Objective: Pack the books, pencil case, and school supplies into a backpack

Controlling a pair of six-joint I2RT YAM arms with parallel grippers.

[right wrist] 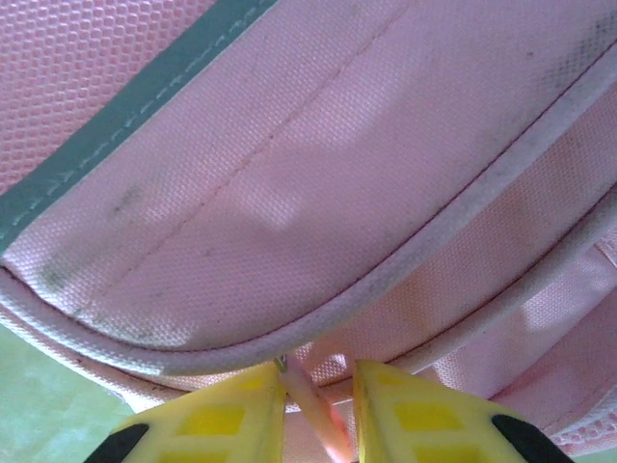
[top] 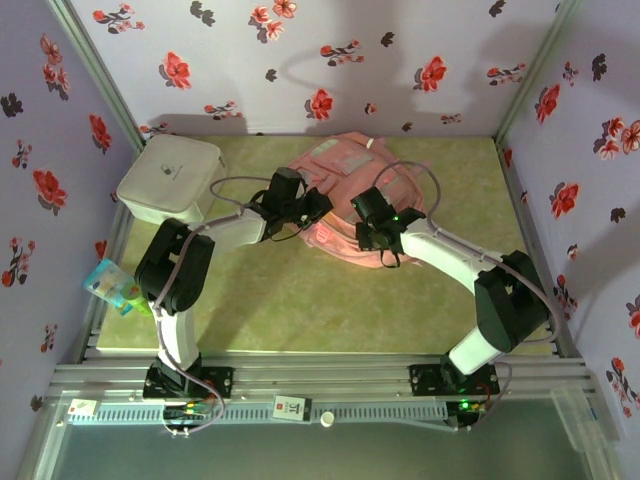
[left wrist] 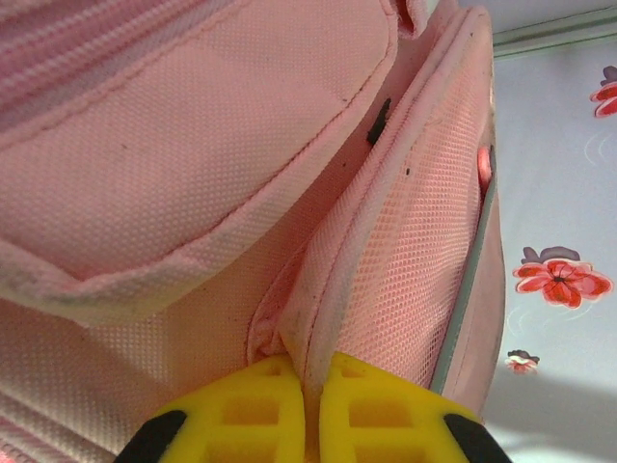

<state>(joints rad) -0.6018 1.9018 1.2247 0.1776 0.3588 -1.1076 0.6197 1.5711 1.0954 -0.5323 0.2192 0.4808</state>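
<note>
– Two end effectors at the backpack (top: 340, 160), is that right? Where does it lie?
– Toward the far side of the desk (top: 300, 300), about mid-width. A white box (top: 170, 178) sits well apart at the far left corner. The arms reach in to the backpack's near edge, one from either side.
– How is the left end effector (left wrist: 308, 386) set?
– Almost fully closed. Its yellow fingers (left wrist: 246, 415) pinch a piped seam of the pink fabric. The seam rises straight out from between them, beside a mesh panel.
– And the right end effector (right wrist: 318, 391)?
– Its jaws stand a little apart, just under a rounded, piped flap of the backpack. A thin pink strip (right wrist: 310, 400) runs slantwise through the gap and touches the inner edge of the finger at the left of that wrist view. Whether the strip is actually clamped, I cannot tell.
</note>
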